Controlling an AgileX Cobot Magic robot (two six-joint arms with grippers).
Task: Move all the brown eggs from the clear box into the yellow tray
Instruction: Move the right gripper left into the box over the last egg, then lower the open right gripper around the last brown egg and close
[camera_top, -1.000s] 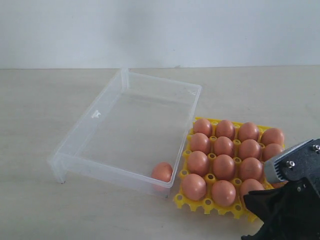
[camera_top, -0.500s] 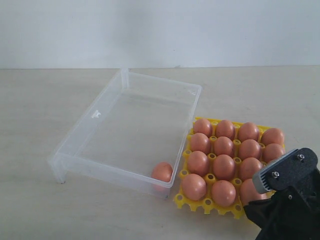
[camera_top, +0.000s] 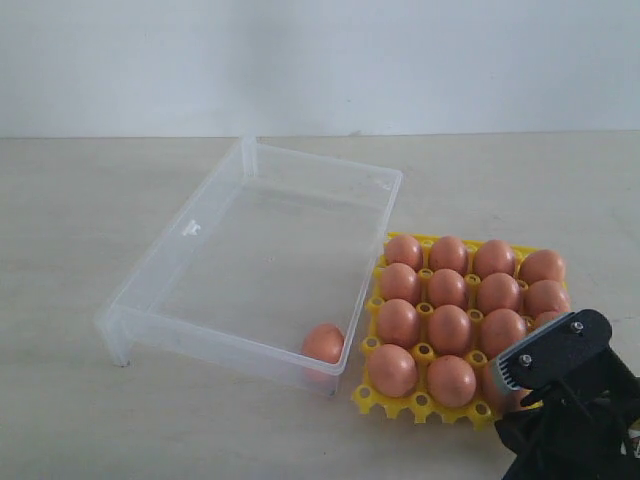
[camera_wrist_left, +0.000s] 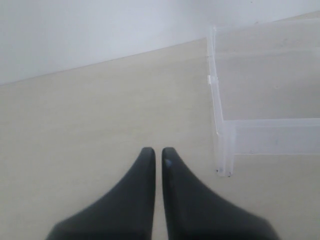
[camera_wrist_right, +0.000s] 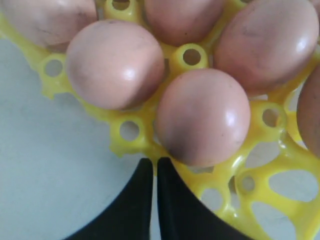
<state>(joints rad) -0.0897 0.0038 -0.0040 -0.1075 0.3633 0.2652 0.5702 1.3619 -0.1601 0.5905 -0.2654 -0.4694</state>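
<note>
Left gripper (camera_wrist_left: 157, 154): fingers pressed together with only a thin slit between them, nothing held; it hangs over bare table.
Table (camera_top: 80, 250): pale, lies under both grippers and reaches back to a white wall.
Box (camera_wrist_left: 220, 135): one near corner stands just ahead of the left gripper's tips and off to the side, apart from them. In the exterior view it lies well clear of the right gripper, on the far side of the tray from it.
Lone egg (camera_top: 323, 343): the only one in the box, in the near corner on the tray side, against the low wall. It is across the tray from the right gripper and out of the left wrist view.
Tray (camera_top: 385, 400): just beside the box's right wall. Its near right corner is under the right gripper.
Eggs (camera_top: 449, 328): they fill the tray's cells in rows of four, except the empty near right corner cell. The cells nearest the right gripper are partly hidden behind its body in the exterior view.
Right gripper (camera_wrist_right: 154, 165): fingers closed together and empty, tips at the tray's outer rim. Whether they touch the rim cannot be told.
Nearest egg (camera_wrist_right: 202, 117): seated in an edge cell just ahead of the right gripper's tips, not gripped, with more eggs beyond it.
</note>
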